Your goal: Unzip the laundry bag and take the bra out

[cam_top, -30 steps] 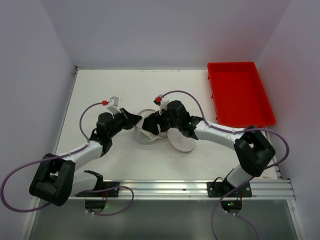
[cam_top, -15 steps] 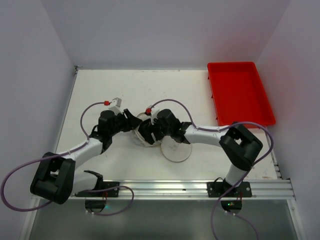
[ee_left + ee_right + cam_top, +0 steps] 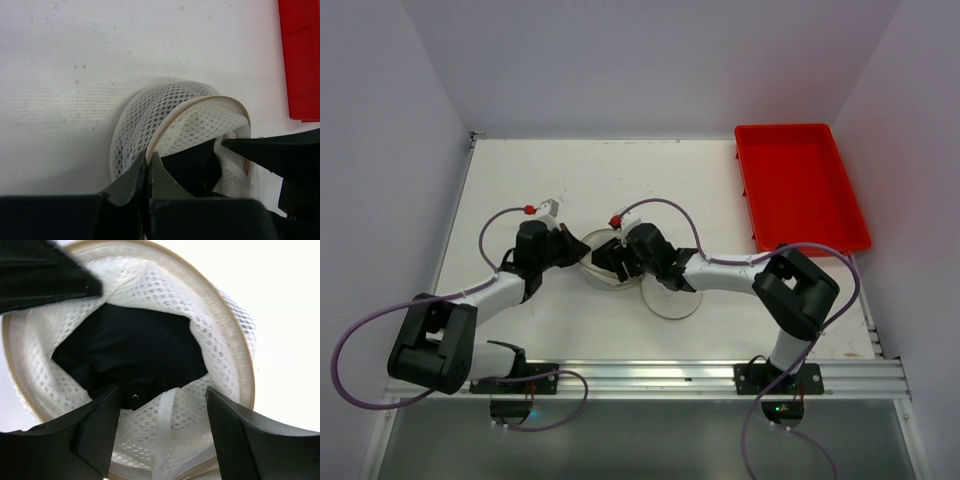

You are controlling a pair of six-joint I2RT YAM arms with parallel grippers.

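The cream-white mesh laundry bag (image 3: pixel 601 268) lies open at the table's middle, its round lid (image 3: pixel 672 297) flat on the table to its right. My left gripper (image 3: pixel 148 162) is shut on the bag's wire rim (image 3: pixel 172 122), holding it from the left. My right gripper (image 3: pixel 162 395) is open, its fingers (image 3: pixel 102 425) spread just over the bag's mouth (image 3: pixel 165 420). The black bra (image 3: pixel 127 352) lies bunched inside the pod; it also shows in the left wrist view (image 3: pixel 192 165). In the top view both grippers (image 3: pixel 582 252) (image 3: pixel 615 262) meet at the bag.
A red plastic tray (image 3: pixel 798 186) stands at the back right; its edge shows in the left wrist view (image 3: pixel 300 55). White walls close in the table on three sides. The arms' cables loop over the table's near half.
My right gripper has come down over the bag's open mouth. My left gripper has closed in on the bag's rim. The lid now lies flat and uncovered.
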